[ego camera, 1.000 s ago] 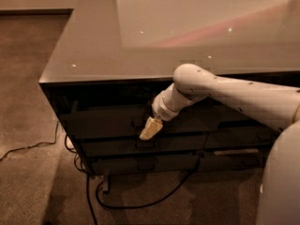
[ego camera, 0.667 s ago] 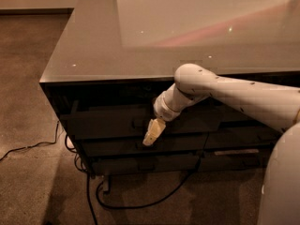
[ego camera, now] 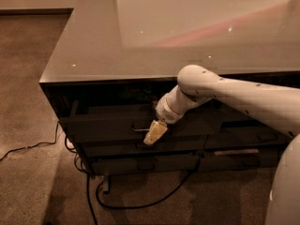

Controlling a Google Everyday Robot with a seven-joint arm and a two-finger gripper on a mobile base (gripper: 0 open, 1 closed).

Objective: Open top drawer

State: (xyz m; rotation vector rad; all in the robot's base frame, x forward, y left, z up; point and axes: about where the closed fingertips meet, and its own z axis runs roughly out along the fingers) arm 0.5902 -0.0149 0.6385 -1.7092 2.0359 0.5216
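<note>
Under countertop (ego camera: 93, 46), top drawer (ego camera: 108, 125) running left-right, tool (ego camera: 153, 134) at its pull (ego camera: 138, 130)

No text, label, brand, number or sign can be read, neither on the glossy cabinet top (ego camera: 93, 41) nor on the white arm (ego camera: 243, 97). The gripper (ego camera: 155, 132) hangs in front of the top drawer (ego camera: 105, 124), just beside its small metal pull (ego camera: 139, 130); both are bare of markings.
</note>
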